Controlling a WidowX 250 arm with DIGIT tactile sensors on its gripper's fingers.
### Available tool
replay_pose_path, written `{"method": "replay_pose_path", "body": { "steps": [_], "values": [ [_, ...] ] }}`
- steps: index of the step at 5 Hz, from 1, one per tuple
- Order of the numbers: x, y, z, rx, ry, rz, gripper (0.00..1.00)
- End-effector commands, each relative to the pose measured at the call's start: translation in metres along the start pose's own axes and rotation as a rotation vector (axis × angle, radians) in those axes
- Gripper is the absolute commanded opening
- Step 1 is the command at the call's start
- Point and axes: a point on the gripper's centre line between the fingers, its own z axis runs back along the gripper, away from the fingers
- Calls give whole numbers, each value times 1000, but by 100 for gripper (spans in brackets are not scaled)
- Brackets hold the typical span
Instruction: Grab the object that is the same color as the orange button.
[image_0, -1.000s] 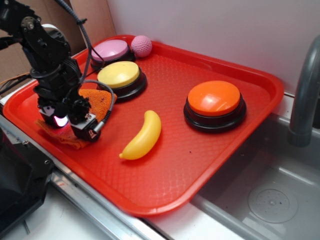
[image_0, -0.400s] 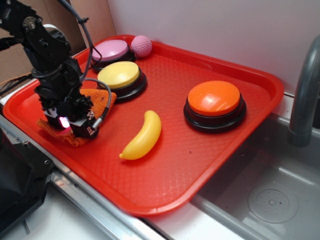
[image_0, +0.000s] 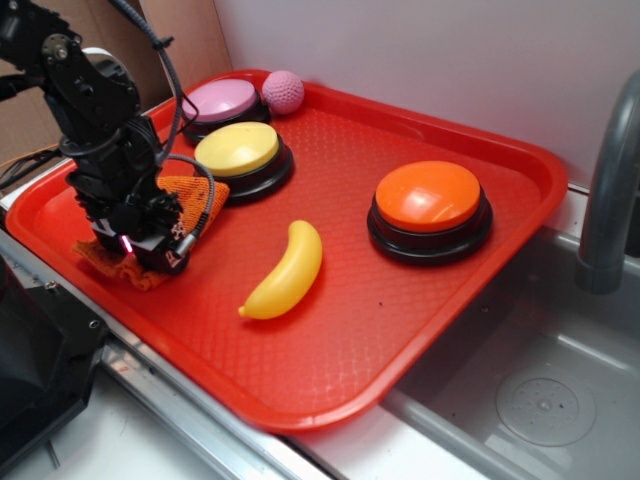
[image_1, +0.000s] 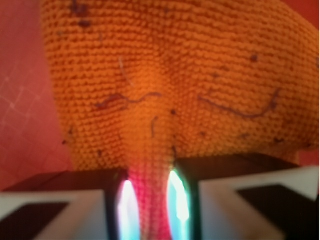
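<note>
Here, orange cloth (image_1: 165, 85) pinched between the claw (image_1: 149, 200) fingers.

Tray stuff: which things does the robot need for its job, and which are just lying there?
Needed: orange cloth, pinched in the claw; orange button, the color to match.

Just lying there: banana, yellow button, pink button, pink ball.

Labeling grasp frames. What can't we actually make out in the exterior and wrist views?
- Exterior: gripper fingertips and most of the orange cloth hidden behind the arm.
- Wrist: cloth fills most of the frame; its top is cut off, the buttons unseen, the pinched fold blurred.
- Exterior: faucet cut off by the right edge.
</note>
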Motion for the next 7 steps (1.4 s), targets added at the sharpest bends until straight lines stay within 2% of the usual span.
{"method": "replay_pose_path", "body": {
  "steps": [1, 2, 3, 5, 6, 7],
  "values": [
    [5, 6, 8, -4, -6, 8, 0],
    [6, 6, 13, 11, 9, 12, 0],
    [7, 4, 26, -40, 71, 80, 0],
    [16, -35, 102, -111, 65, 47, 0],
    [20, -55, 138, -175, 31, -35, 0],
    [22, -61, 165, -186, 1, -83, 0]
  ]
}}
